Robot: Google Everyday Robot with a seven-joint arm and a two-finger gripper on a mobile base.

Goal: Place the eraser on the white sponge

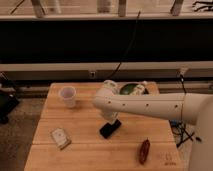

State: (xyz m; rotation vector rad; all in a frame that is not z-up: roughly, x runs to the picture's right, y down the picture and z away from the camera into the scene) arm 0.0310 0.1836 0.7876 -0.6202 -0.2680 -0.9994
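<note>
The eraser [109,129] is a flat black block lying on the wooden table [85,150] near its middle. My gripper [112,119] comes down from the white arm right above the eraser's far end, not touching it. The white sponge [60,138] is a small off-white pad with a darker mark, lying at the front left of the table, well to the left of the eraser.
A white cup [68,96] stands at the back left. A reddish-brown elongated object [144,150] lies at the front right. A green item [131,89] and a small bottle sit at the back behind the arm [150,106]. A dark wall rises behind the table.
</note>
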